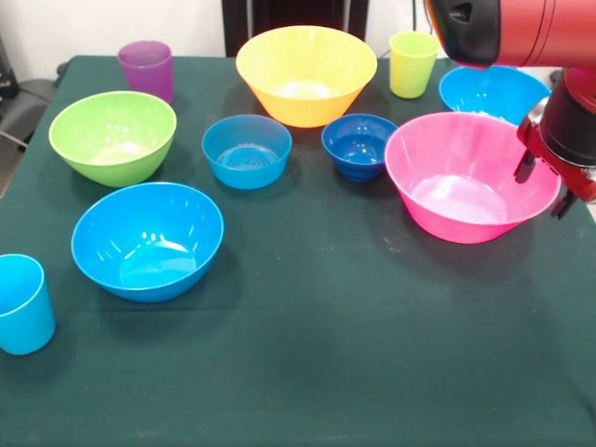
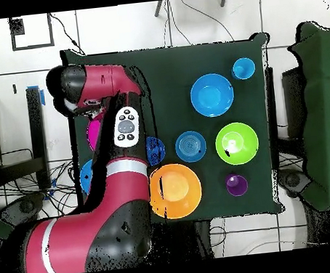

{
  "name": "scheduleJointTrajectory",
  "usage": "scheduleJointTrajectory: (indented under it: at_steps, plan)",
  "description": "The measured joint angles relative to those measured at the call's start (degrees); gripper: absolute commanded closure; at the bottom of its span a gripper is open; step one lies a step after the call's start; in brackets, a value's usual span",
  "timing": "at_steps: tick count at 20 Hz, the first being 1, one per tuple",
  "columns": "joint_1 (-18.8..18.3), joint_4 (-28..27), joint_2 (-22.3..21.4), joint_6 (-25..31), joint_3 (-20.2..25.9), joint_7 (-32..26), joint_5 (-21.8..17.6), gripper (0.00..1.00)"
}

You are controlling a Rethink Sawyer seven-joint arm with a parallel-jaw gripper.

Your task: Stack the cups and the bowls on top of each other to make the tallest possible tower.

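My gripper (image 1: 545, 186) hangs at the right rim of the big pink bowl (image 1: 456, 182), its two tips apart on either side of the rim, nothing lifted. The arm hides most of the pink bowl (image 2: 93, 133) from above. Every piece stands alone on the cloth: big orange bowl (image 1: 305, 73) (image 2: 175, 190), small dark-blue bowl (image 1: 358, 145), small light-blue bowl (image 1: 247, 150), green bowl (image 1: 113, 137), two blue bowls (image 1: 147, 239) (image 1: 492, 91), purple cup (image 1: 145, 67), yellow-green cup (image 1: 413, 63), light-blue cup (image 1: 20, 303).
A dark green cloth (image 1: 326, 354) covers the table. The red arm (image 2: 120, 169) lies across the side of the table with the pink bowl in the overhead view.
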Motion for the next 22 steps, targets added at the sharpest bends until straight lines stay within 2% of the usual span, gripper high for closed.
scheduleJointTrajectory:
  at_steps: [22]
  plan:
    - [0.1,-0.1,2.0,-1.6,-0.5,0.0,-0.8,0.0]
